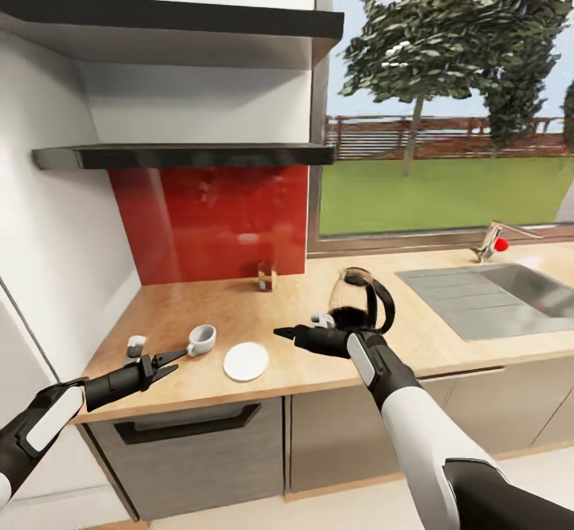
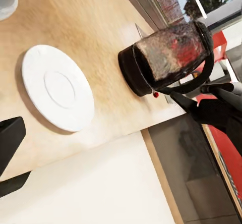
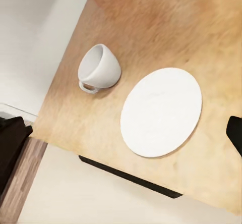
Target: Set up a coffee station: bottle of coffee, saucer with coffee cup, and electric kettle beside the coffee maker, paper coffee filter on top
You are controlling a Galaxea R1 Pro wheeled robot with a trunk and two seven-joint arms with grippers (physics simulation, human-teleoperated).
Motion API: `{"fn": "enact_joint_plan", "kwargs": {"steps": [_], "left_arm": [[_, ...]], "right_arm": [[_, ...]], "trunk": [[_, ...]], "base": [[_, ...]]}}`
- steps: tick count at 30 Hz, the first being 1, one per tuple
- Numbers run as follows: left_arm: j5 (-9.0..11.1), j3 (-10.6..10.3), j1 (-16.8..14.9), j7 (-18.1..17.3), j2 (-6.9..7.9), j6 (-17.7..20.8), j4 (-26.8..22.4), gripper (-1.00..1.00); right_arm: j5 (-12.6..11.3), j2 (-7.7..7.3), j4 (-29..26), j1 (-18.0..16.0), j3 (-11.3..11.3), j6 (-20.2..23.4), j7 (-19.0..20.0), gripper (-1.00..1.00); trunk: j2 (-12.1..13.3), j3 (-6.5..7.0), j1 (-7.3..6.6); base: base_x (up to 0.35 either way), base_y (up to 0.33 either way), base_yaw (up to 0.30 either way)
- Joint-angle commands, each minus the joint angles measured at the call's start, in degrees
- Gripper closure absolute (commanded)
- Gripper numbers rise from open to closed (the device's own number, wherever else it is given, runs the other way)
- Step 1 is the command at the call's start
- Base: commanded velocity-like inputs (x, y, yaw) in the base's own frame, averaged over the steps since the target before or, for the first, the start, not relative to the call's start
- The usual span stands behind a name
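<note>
We see the coffee cup [image 1: 202,339] and the saucer [image 1: 245,361] side by side on the counter [image 1: 239,315] — not touching. The electric kettle [image 1: 359,300] stands further along. Our left end effector [image 1: 169,357] hangs open and empty near the cup; whether our right end effector [image 1: 281,331] is open, we cannot tell.

The desk [image 1: 239,315] is matt light wood-grain. The saucer [image 1: 245,361] and coffee cup [image 1: 202,339] look smooth white ceramic. The electric kettle [image 1: 356,297] is clear glass; the backsplash [image 1: 211,223] glossy red.
</note>
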Motion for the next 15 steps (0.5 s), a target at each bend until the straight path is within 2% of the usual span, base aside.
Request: {"fn": "enact_joint_plan", "kwargs": {"steps": [1, 3, 4, 7, 15], "left_arm": [[0.5, -0.2, -0.1, 0.0, 0.05, 0.4, 0.0, -1.0], [0.5, -0.2, -0.1, 0.0, 0.04, 0.4, 0.1, -1.0], [0.7, -0.2, -0.1, 0.0, -0.02, 0.4, 0.6, -1.0], [0.8, -0.2, -0.1, 0.0, -0.03, 0.4, 0.8, -1.0], [0.8, -0.2, -0.1, 0.0, -0.11, 0.4, 0.8, -1.0]], "right_arm": [[-0.1, 0.05, -0.1, 0.0, -0.4, 0.4, 0.2, -1.0], [-0.1, 0.05, -0.1, 0.0, -0.4, 0.4, 1.1, -1.0], [-0.1, 0.05, 0.1, 0.0, -0.4, 0.4, 3.0, -1.0], [-0.1, 0.05, 0.3, 0.0, -0.3, 0.4, 3.4, -1.0], [0.0, 0.05, 0.3, 0.0, -0.2, 0.5, 3.5, -1.0]], "trunk": [[-0.1, -0.18, 0.06], [-0.1, -0.23, 0.06], [-0.1, -0.23, 0.06], [-0.1, -0.23, 0.06], [-0.1, -0.24, 0.06]], "base": [[0.19, -0.205, 0.235], [0.19, -0.205, 0.147], [0.178, -0.205, 0.019], [0.129, -0.179, 0.008], [0.019, -0.032, 0.001]]}}
